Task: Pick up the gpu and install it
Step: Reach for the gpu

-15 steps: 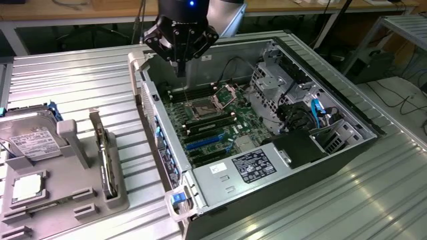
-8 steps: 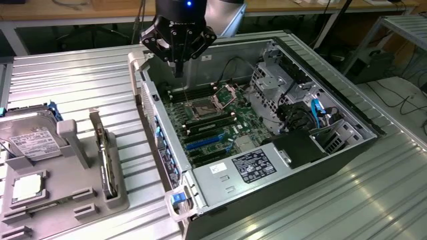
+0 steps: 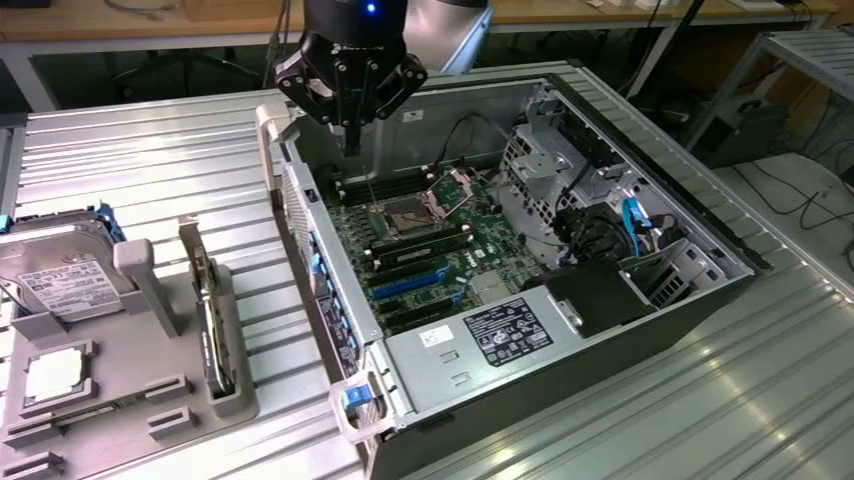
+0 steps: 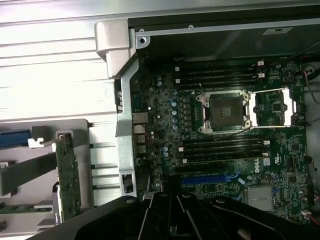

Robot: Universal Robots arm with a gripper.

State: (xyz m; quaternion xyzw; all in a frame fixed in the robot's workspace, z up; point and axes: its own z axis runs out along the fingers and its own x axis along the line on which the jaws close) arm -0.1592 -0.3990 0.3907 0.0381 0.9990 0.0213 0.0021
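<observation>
Grey holder [image 3: 144,290] holds gpu [image 3: 211,330] upright; fingers [image 3: 352,138] closed over case [image 3: 641,138].

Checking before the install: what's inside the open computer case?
A green motherboard with an opened CPU socket, memory slots and blue expansion slots. What lies under the black shroud is covered.

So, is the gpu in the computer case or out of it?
Out: the gpu stands on edge in the grey holder beside the case.
</observation>
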